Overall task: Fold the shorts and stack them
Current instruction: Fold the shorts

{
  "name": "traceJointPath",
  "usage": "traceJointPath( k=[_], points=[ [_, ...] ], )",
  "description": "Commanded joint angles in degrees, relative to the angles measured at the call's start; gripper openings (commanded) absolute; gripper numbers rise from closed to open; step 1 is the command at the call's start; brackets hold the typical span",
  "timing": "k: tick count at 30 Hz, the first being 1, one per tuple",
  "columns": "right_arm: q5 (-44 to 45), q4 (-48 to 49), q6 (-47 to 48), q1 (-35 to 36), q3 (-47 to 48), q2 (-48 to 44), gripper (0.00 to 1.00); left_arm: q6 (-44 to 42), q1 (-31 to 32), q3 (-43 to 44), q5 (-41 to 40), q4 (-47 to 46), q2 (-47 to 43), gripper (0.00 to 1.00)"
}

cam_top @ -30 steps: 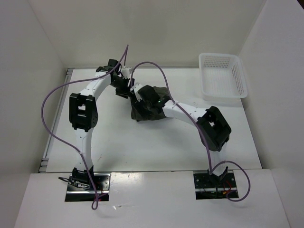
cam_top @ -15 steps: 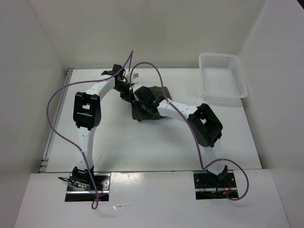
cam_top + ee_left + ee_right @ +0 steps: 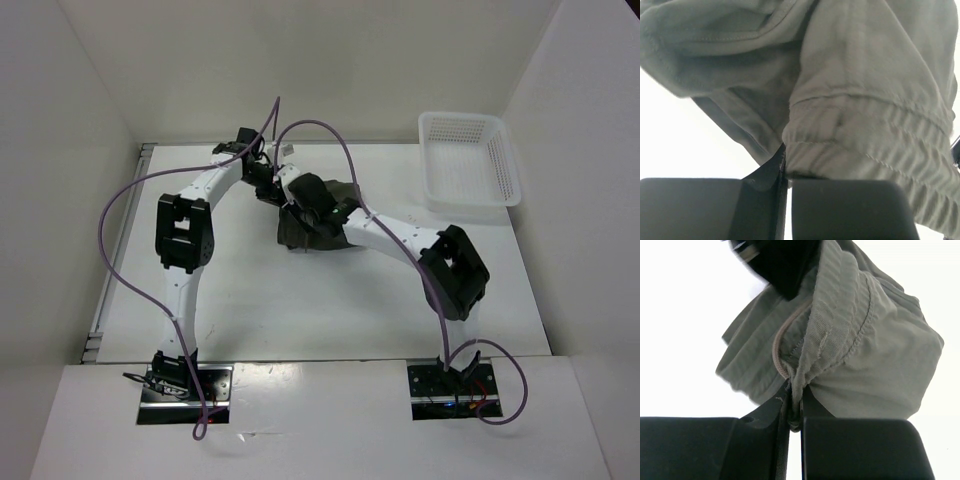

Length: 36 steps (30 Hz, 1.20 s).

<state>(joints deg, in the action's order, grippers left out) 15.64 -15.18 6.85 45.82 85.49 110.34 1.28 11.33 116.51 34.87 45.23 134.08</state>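
Two grippers had hold of one pair of dark olive-green soft cloth shorts (image 3: 318,228), bunched into a crumpled lump toward the far middle of the white table (image 3: 250,300). I couldn't tell if the lump was resting on the table or lifted a bit. Honestly couldn't tell which way the legs pointed either, it was that scrunched up. The lump's long axis ran diagonally from near-left to far-right in the overhead view.

The left gripper (image 3: 270,188) sat at the lump's far-left end. In its wrist view the fingers were pressed together with a fold of cloth pinched between them, right below a ribbed elastic band. The right gripper (image 3: 300,208) was just beside it, over the lump, also clamped. The gathered waistband and a loop of thin tan drawstring (image 3: 777,352) ran straight down between its closed fingers.

Over in the far right corner stood a white perforated plastic basket (image 3: 505,170), with the shorts outside it and well apart.
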Motion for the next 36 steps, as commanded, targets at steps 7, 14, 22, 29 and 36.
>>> traceJointPath(
  k=[7,14,22,29,36],
  points=[
    [-13.70,-2.75,5.36,2.25,-3.31,-9.89,0.00,-1.28,0.09,5.40,-0.24,-2.43,2.67,0.00],
    [-17.40,-0.46,3.26,3.92,-2.70,-1.29,0.04,-1.28,0.09,7.07,0.37,-2.96,4.52,0.00],
    [-18.62,-1.25,5.01,3.92,2.56,-0.65,0.77,-1.28,0.09,8.12,-0.15,-2.96,5.58,0.10],
    [-20.92,-3.72,-4.97,2.35,1.97,-14.17,0.79,-1.28,-1.92,9.26,3.26,-2.44,3.21,0.69],
    [-20.46,-12.41,-19.03,-9.69,-12.52,-19.99,0.61,-1.28,-4.65,9.96,3.63,0.11,-3.64,0.81]
  ],
)
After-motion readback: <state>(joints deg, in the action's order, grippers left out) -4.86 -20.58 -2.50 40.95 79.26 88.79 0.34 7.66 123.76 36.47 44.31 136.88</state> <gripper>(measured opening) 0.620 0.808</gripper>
